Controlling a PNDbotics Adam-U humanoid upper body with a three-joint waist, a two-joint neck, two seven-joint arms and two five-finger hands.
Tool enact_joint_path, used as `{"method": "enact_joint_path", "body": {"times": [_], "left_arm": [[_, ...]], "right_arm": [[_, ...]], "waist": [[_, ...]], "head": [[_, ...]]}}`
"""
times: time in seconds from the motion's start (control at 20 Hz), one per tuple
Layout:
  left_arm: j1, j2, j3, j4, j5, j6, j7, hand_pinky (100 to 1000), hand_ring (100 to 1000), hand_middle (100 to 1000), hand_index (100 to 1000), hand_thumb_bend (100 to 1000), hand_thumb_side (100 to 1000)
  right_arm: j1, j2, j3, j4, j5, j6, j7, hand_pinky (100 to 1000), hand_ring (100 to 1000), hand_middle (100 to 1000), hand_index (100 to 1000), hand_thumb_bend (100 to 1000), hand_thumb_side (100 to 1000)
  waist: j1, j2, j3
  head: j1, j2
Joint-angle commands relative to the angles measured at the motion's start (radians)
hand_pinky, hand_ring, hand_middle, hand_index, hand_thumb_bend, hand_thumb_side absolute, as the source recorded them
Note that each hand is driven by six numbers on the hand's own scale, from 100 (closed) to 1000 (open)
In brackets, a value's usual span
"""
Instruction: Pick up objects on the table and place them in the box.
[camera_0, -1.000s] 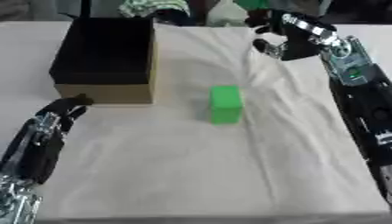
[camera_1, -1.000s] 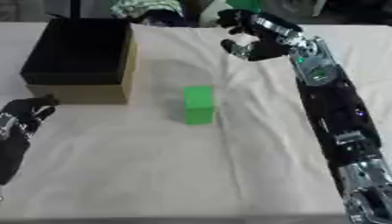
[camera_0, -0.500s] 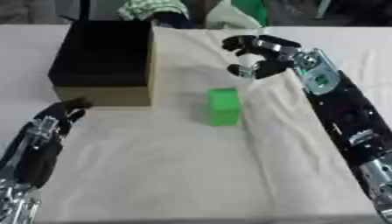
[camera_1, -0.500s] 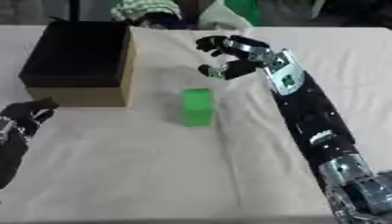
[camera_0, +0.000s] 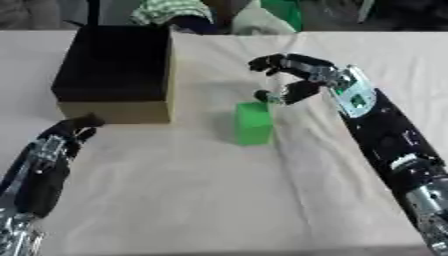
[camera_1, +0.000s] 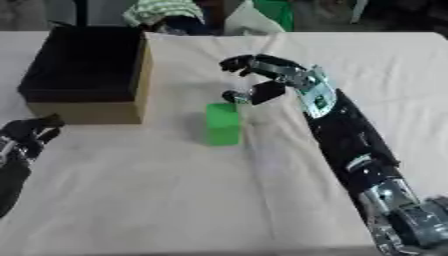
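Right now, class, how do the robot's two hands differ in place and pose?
The right hand hangs above the green block, fingers spread and curved, holding nothing; the left hand lies idle near the box's front corner, at the lower left. The right is beside the block; the left is far from it. Both are black.

**Right hand over green block, nothing held**

Green block (camera_0: 254, 123) stands upright on the cloth-covered table (camera_0: 219, 200), just right of the box (camera_0: 118, 75) and clear of it. Box is dark inside with tan side walls. Right hand (camera_0: 297, 80) hangs just above and behind the block's top, fingers spread and bent, thumb tip near the upper edge; contact cannot be confirmed. Left hand (camera_0: 61, 142) rests at lower left, below the box's front corner, fingers relaxed.
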Motion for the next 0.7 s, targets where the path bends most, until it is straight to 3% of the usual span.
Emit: {"method": "enact_joint_path", "body": {"times": [0.05, 0.7], "left_arm": [[-0.002, 0.009, 0.003, -0.011, -0.003, -0.001, 0.001, 1000, 996, 718, 745, 100, 834], [0.0, 0.008, 0.003, -0.009, -0.006, 0.0, 0.001, 1000, 996, 718, 745, 100, 836]], "right_arm": [[-0.005, -0.021, 0.012, -0.055, 0.018, -0.314, 0.289, 903, 942, 902, 974, 362, 542], [0.041, -0.013, 0.057, -0.129, -0.015, -0.36, 0.289, 902, 935, 892, 974, 319, 562]], "waist": [[0.001, -0.019, -0.002], [-0.001, -0.019, -0.004]], "head": [[-0.004, -0.009], [-0.007, -0.008]]}}
